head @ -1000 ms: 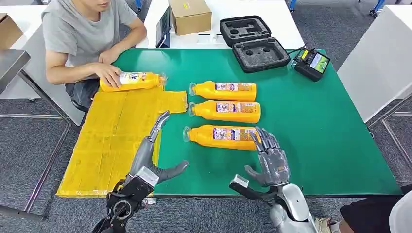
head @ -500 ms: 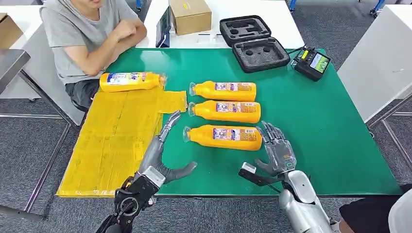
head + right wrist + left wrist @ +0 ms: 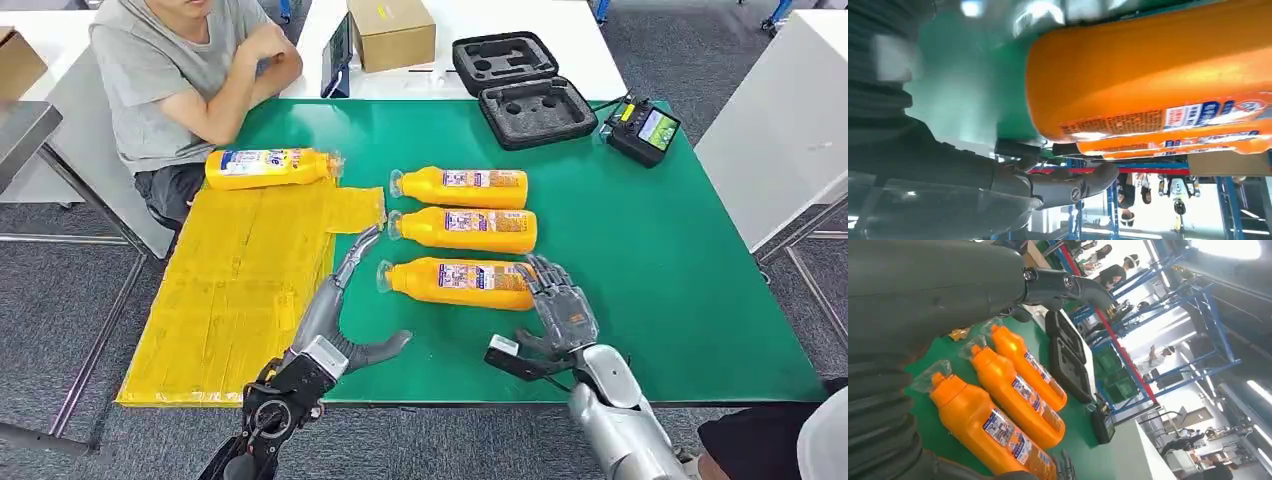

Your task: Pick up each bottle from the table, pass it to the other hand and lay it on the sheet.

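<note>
Three orange bottles lie side by side on the green table (image 3: 650,260), caps to the left: near bottle (image 3: 455,283), middle bottle (image 3: 465,229), far bottle (image 3: 460,187). A fourth bottle (image 3: 270,167) lies at the far edge of the yellow sheet (image 3: 230,290). My left hand (image 3: 325,315) is open, its fingers stretched toward the near bottle's cap. My right hand (image 3: 565,315) is open with fingers spread at that bottle's base end. The right wrist view has the near bottle (image 3: 1148,75) close in front of the thumb (image 3: 1073,185). All three bottles appear in the left wrist view, the near bottle (image 3: 983,430) closest.
A person (image 3: 180,70) sits at the far left corner, arms folded near the fourth bottle. A black foam case (image 3: 525,85), a cardboard box (image 3: 392,30) and a black device with a screen (image 3: 645,128) stand at the back. A white table (image 3: 790,120) is at the right.
The person's hand has let go of the fourth bottle and drawn back. My left hand has reached forward and right toward the near bottle's cap. My right hand shifted slightly at the bottle's base.
</note>
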{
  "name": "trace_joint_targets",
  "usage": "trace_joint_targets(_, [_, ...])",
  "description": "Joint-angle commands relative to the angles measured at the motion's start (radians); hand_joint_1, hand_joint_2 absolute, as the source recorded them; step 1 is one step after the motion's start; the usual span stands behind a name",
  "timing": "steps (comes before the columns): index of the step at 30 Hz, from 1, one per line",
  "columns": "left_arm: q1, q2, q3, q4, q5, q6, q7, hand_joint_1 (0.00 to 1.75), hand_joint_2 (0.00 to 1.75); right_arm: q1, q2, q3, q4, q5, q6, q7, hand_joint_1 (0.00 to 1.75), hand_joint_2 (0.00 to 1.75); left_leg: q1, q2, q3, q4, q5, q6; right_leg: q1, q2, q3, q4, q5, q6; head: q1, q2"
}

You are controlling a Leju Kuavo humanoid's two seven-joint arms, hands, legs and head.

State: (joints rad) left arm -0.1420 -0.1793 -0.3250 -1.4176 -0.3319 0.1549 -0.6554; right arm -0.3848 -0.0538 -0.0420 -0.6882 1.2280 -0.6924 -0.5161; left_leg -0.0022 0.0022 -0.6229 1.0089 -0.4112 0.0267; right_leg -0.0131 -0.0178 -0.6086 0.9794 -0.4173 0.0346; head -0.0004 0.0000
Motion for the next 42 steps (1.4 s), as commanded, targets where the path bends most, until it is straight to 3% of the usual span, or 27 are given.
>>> trace_joint_targets(1, [-0.032,0.016,-0.016,0.071,-0.002,0.008,-0.010,0.00,1.75,-0.025,0.040,0.037,0.035,0.016,-0.006,-0.030,0.00,1.75,0.001,0.001,0.005,-0.001,-0.002,-0.002,0.001,0.003,0.004,-0.001,-0.001,-0.001,0.000,0.000])
trace_joint_targets(13, [-0.043,0.008,-0.017,0.077,0.000,0.014,-0.017,0.00,1.75,-0.042,0.051,0.066,0.009,0.086,-0.006,0.013,0.00,1.75,0.000,0.001,0.003,0.000,-0.001,-0.001,0.001,0.002,0.002,0.000,-0.001,-0.001,0.000,0.000])
trace_joint_targets(20, [-0.040,-0.003,-0.011,0.067,-0.006,0.009,-0.003,0.00,1.75,-0.146,0.056,0.050,0.183,-0.042,-0.003,-0.053,0.00,1.75,0.000,0.002,0.003,0.000,-0.001,-0.001,0.000,0.004,0.002,0.000,0.000,-0.001,0.000,0.000])
trace_joint_targets(23, [-0.053,-0.004,-0.011,0.078,-0.010,0.010,0.001,0.00,1.75,-0.174,0.052,0.067,0.226,-0.031,-0.006,-0.036,0.00,1.75,0.001,0.002,0.006,0.000,-0.003,-0.002,0.001,0.004,0.005,0.000,-0.001,-0.002,0.000,0.000])
trace_joint_targets(31, [-0.044,0.005,-0.010,0.089,-0.011,0.013,-0.001,0.00,1.75,-0.182,0.046,0.082,0.245,-0.007,-0.006,-0.003,0.00,1.75,0.000,0.001,0.004,-0.001,-0.001,-0.001,0.000,0.002,0.003,-0.001,-0.001,-0.001,0.000,0.000])
trace_joint_targets(42, [-0.064,0.003,-0.024,0.104,-0.004,0.017,-0.012,0.00,1.75,-0.220,0.052,0.038,0.300,-0.096,0.041,-0.047,0.00,1.75,0.000,0.001,0.003,0.000,-0.001,-0.001,0.000,0.002,0.002,0.000,-0.001,-0.001,0.000,0.000])
